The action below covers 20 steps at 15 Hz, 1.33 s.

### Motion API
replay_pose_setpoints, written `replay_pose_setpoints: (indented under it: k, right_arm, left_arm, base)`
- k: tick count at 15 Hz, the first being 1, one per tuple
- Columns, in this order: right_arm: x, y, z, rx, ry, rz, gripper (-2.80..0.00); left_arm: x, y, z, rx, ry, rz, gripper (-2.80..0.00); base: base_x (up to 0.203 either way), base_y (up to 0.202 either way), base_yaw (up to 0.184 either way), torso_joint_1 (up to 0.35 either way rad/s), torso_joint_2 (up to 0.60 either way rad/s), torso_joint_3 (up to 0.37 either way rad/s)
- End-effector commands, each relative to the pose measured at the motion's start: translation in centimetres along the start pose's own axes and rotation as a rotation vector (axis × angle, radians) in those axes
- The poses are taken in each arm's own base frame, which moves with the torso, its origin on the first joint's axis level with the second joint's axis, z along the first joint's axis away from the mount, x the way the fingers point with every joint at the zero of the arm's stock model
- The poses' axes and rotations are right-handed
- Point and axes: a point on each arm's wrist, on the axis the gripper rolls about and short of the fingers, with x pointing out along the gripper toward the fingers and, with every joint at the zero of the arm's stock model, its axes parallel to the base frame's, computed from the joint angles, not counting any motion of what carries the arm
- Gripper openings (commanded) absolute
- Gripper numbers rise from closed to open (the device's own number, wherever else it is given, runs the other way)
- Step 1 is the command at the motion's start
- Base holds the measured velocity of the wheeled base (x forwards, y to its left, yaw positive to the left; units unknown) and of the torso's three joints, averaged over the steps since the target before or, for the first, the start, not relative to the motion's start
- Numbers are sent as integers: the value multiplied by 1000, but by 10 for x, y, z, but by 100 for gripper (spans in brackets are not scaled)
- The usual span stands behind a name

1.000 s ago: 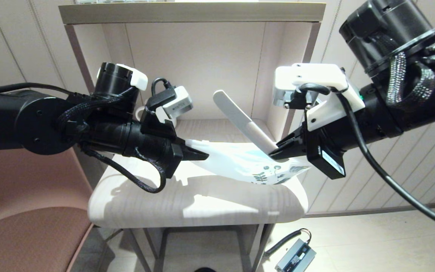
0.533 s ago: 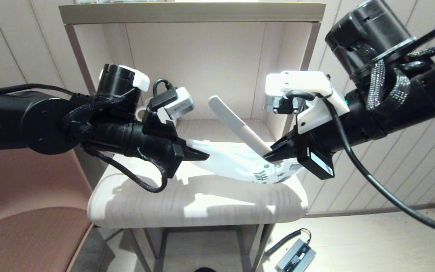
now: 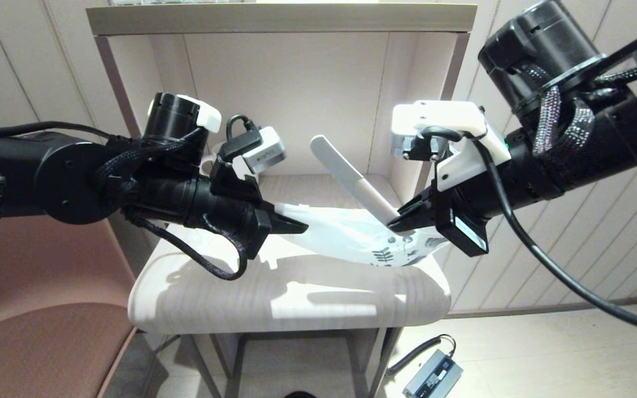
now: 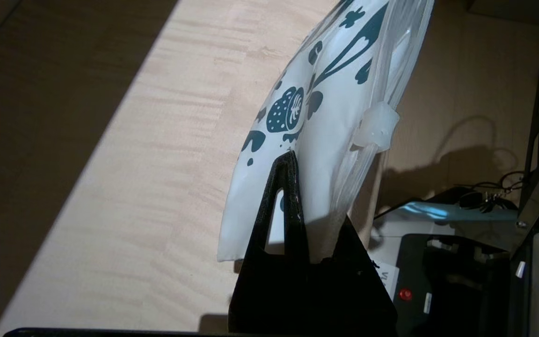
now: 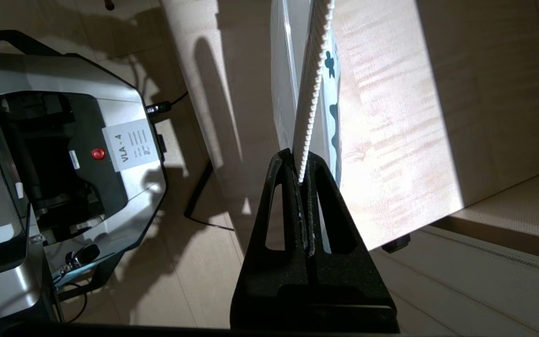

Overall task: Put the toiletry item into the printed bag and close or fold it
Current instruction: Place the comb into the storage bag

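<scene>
The printed bag hangs above the light wooden table, white with dark leaf print at one end. My left gripper is shut on its plain end, and a white zip slider shows on its edge. The slim white comb slants up and away from my right gripper, which is shut on the comb's lower end just over the bag's printed end. In the right wrist view the comb's toothed edge runs straight out from the closed jaws, with the bag right behind it.
The table sits inside a beige shelf alcove. A white mug is mostly hidden behind my left arm. A brown chair stands at the left. On the floor lie a power brick with its cable.
My right gripper with the comb has shifted slightly left and down towards the bag's printed end. The left gripper and the bag have barely moved.
</scene>
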Motion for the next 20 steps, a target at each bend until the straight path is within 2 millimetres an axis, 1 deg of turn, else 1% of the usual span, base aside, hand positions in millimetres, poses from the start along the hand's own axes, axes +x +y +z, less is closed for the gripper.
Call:
replay_pose_setpoints:
  k: [1,3,5,9,14,20]
  right_arm:
    - [2,0,0,-3,4,6,-280]
    - [-7,0,5,-12,-26,-12,-280]
    - [-21,5,9,-24,-62,-22,-280]
    - [-18,5,7,-21,-52,-12,-280]
    - [-8,2,7,-18,-41,1,-280]
    - [12,-2,2,0,-4,33,-280]
  left_arm:
    - [1,-1,0,3,0,-7,-280]
    - [2,0,0,2,1,-5,-280]
    - [4,0,-1,0,4,-10,-280]
    - [6,0,-2,0,5,-12,-280]
    - [6,0,-2,0,5,-12,-280]
    - [8,1,-2,-2,-3,-31,-280]
  base:
    - [0,0,0,0,0,0]
    - [0,0,0,0,0,0]
    - [0,0,0,0,0,0]
    - [0,0,0,0,0,0]
    - [0,0,0,0,0,0]
    - [0,0,0,0,0,0]
